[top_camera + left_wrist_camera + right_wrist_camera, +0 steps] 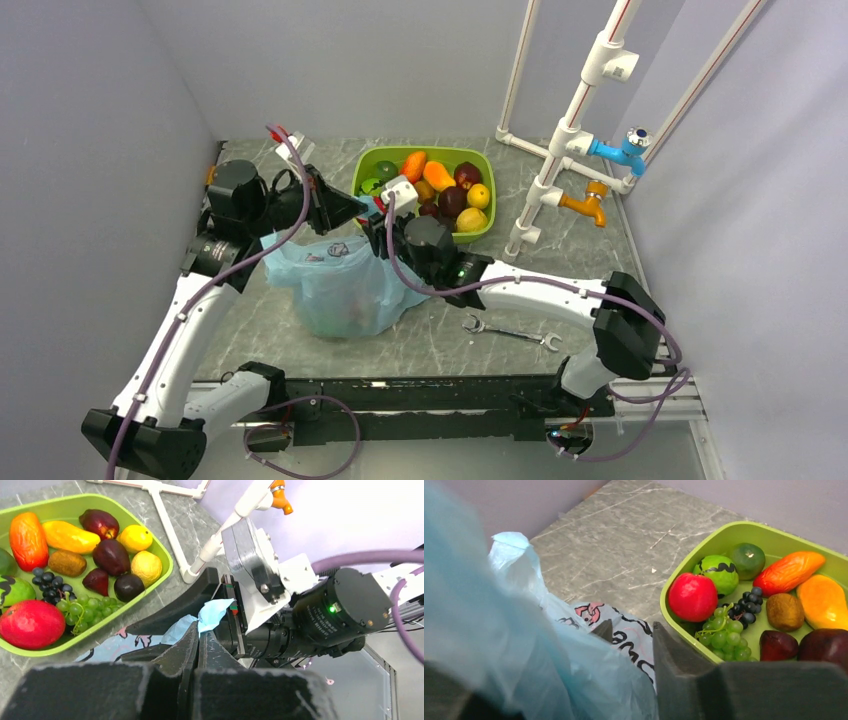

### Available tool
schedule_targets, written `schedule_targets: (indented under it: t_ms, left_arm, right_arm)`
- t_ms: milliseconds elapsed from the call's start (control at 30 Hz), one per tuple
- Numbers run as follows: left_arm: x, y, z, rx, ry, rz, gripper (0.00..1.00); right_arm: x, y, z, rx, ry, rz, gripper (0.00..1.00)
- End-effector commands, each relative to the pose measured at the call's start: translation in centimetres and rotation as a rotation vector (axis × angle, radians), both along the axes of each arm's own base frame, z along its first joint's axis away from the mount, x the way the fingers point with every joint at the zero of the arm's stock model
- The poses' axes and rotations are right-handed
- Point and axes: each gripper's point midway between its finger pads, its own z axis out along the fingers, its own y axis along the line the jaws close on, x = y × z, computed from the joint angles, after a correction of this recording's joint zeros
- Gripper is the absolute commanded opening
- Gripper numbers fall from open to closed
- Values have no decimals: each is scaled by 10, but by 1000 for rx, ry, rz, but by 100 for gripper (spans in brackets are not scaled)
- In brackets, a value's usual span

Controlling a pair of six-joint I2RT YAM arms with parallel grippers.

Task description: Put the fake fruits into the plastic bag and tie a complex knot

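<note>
The light-blue plastic bag [340,285] sits bulging on the grey table between both arms, with faint reddish shapes showing through it. My left gripper [362,208] is shut on a tail of the bag [212,615], which sticks out past the closed fingertips [195,637]. My right gripper [380,232] is right beside it; its jaws stand apart [631,630] with bag plastic [524,645] draped over the left finger and printed plastic in the gap. Several fake fruits [694,596] lie in the lime-green tray [380,160]. No knot shows.
A white pipe frame [560,150] with a blue tap [625,150] and an orange tap [590,203] stands at the back right. A wrench [510,332] lies near the front edge. Grey walls close in left, back and right.
</note>
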Motion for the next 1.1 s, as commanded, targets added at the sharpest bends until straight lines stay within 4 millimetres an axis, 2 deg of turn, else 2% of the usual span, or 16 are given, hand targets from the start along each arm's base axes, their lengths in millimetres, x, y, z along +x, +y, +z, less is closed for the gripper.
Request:
schedule_targets:
  t_ms: [0, 133, 200, 333, 367, 433, 500, 567, 633, 700, 800, 833, 900, 933, 1000, 1067]
  left_arm:
    - [-8, 6, 37, -70, -96, 11, 0]
    - [0, 17, 34, -34, -139, 53, 0]
    - [9, 27, 28, -10, -140, 92, 0]
    - [34, 45, 14, 35, -132, 164, 0]
    - [39, 48, 16, 37, -141, 173, 0]
    - [49, 52, 19, 44, -154, 187, 0]
    - [65, 65, 24, 86, -175, 262, 0]
    - [85, 90, 21, 115, -161, 370, 0]
    - [106, 123, 10, 154, -105, 487, 0]
    - [119, 142, -7, 200, -45, 542, 0]
    - [110, 132, -15, 256, -53, 422, 1]
    - [102, 129, -14, 273, -46, 387, 19]
    - [87, 136, -14, 320, -46, 371, 62]
    - [80, 142, -17, 341, -37, 389, 77]
    - [70, 162, -32, 396, 32, 475, 93]
    - [60, 181, -57, 435, 162, 562, 98]
  right_arm:
    - [-1, -20, -60, -110, 7, -36, 32]
    - [-25, -30, -115, -210, 60, 55, 23]
    - [-33, -36, -130, -239, 71, 82, 19]
    - [-43, -42, -146, -271, 88, 122, 17]
    - [-44, -41, -148, -274, 93, 130, 16]
    - [-45, -40, -149, -273, 98, 134, 3]
    - [-44, -39, -145, -266, 92, 134, 0]
    - [-45, -39, -140, -263, 87, 136, 0]
    - [-45, -41, -134, -256, 78, 132, 0]
    - [-45, -41, -129, -245, 77, 132, 0]
    - [-41, -39, -121, -234, 71, 113, 0]
    - [-39, -38, -118, -233, 68, 109, 0]
    - [-36, -37, -113, -220, 59, 95, 0]
    - [-34, -37, -108, -212, 49, 87, 0]
    - [-33, -37, -104, -204, 41, 75, 0]
    - [-32, -38, -100, -199, 29, 75, 0]
